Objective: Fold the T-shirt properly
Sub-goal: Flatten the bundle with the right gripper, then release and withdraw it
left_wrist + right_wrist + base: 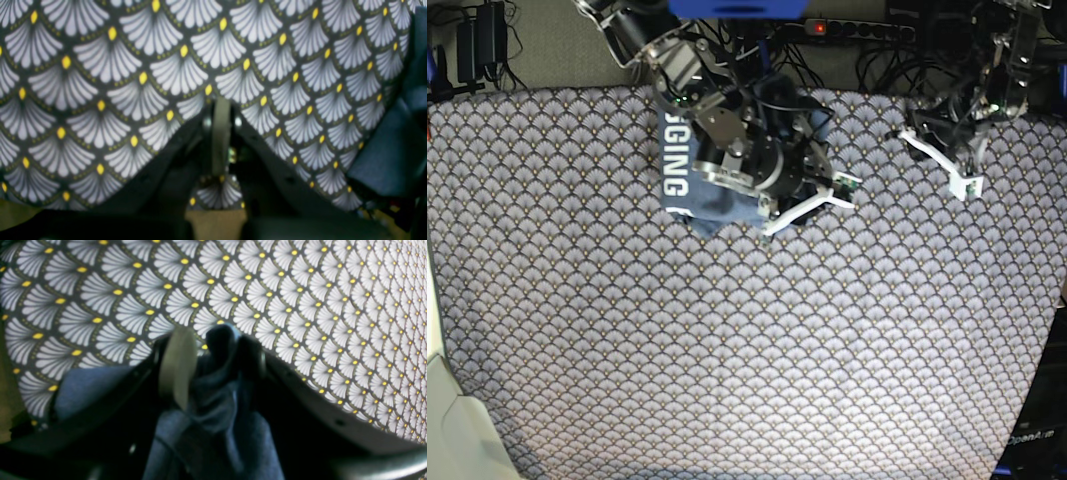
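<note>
At 11 o'clock of base view: T-shirt (pixel 689 170) bunched on patterned tablecloth (pixel 747 340), white lettering facing up, mostly hidden under right arm.
Right gripper (pixel 213 346): jaws closing around a wad of blue fabric, several layers by the look.
Left gripper (pixel 221 133): clenched, empty, parked at 2 o'clock, well apart from shirt.
Risk, bunching: thick pinch likely drags whole heap instead of one edge.
Risk, slip: fold may pull out mid-lift.
Risk, one-sided pull: no second hold, so skewed fold likely.
</note>
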You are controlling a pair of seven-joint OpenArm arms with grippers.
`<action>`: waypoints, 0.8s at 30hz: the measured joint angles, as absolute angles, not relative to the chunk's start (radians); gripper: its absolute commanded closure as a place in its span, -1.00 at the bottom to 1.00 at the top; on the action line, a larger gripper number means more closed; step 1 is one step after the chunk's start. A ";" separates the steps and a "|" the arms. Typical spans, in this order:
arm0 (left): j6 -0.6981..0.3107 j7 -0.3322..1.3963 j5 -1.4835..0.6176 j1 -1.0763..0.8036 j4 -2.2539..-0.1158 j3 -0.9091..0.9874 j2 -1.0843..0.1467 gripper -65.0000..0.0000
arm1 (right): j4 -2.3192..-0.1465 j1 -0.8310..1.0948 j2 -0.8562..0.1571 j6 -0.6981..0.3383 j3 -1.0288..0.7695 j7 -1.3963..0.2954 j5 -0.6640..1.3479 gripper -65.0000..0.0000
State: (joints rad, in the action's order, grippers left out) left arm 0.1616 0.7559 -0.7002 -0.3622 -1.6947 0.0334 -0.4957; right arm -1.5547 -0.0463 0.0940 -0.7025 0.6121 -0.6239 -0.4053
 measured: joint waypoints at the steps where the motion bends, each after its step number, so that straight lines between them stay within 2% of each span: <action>1: 0.162 0.756 -0.700 -0.362 -1.695 0.034 -0.495 0.99 | -1.555 -0.046 0.094 -0.702 0.612 -0.624 -0.405 0.31; 5: 0.162 0.759 -0.701 -0.360 -1.695 0.034 -0.495 0.99 | -1.553 -0.057 0.094 -0.702 0.617 -0.623 -0.405 0.46; 10: 0.162 0.759 -0.701 -0.360 -1.695 0.034 -0.495 0.99 | -1.551 -0.069 0.094 -0.702 0.617 -0.624 -0.405 0.97; 24: 0.162 0.759 -0.701 -0.360 -1.695 0.034 -0.495 0.99 | -1.550 -0.136 0.094 -0.702 0.613 -0.629 -0.408 1.00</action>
State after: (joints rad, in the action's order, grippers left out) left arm 0.1616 0.7593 -0.7010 -0.3599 -1.6947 0.0338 -0.4953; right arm -1.5497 -0.1360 0.0937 -0.7025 0.6128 -0.6289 -0.4080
